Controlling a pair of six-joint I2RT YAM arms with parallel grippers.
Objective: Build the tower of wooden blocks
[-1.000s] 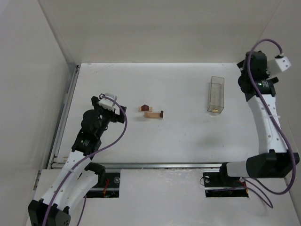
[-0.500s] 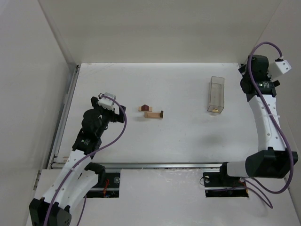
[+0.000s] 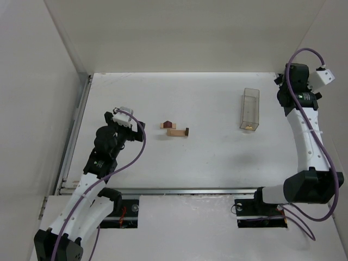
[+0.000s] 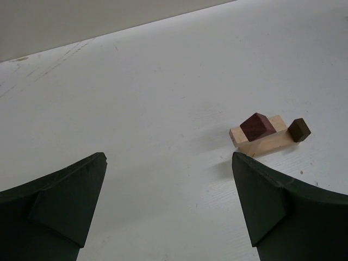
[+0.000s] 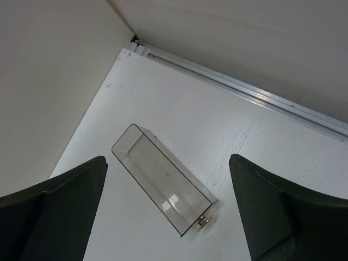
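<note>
Left fingers (image 4: pixel 60 201) spread wide with nothing between them, hanging well above the white tabletop (image 4: pixel 136 98) and facing the small cluster of wooden blocks (image 4: pixel 263 136) ahead and off to the right. Only white surface between fingers and blocks.

Within the cluster: dark reddish-brown roof-shaped block (image 4: pixel 258 126) touching a light tan rectangular bar (image 4: pixel 269 144), a small dark brown cube (image 4: pixel 298 130) at the bar's far end. Hard to tell whether the roof piece rests on tan wood or merely against it. From above, all of it lying low near the tabletop's middle (image 3: pixel 174 129), just right of the left arm's tip.

Right fingers (image 5: pixel 54 206) equally wide and holding nothing, raised at the far right corner, looking down on a clear plastic rectangular box (image 5: pixel 163 179). Box lying flat on the tabletop, well apart from the blocks, a small brass-coloured bit (image 5: pixel 203 221) at one end. Aluminium rail (image 5: pixel 244 87) beyond the box, along the tabletop's edge at the foot of a plain white wall (image 5: pixel 228 32).
</note>
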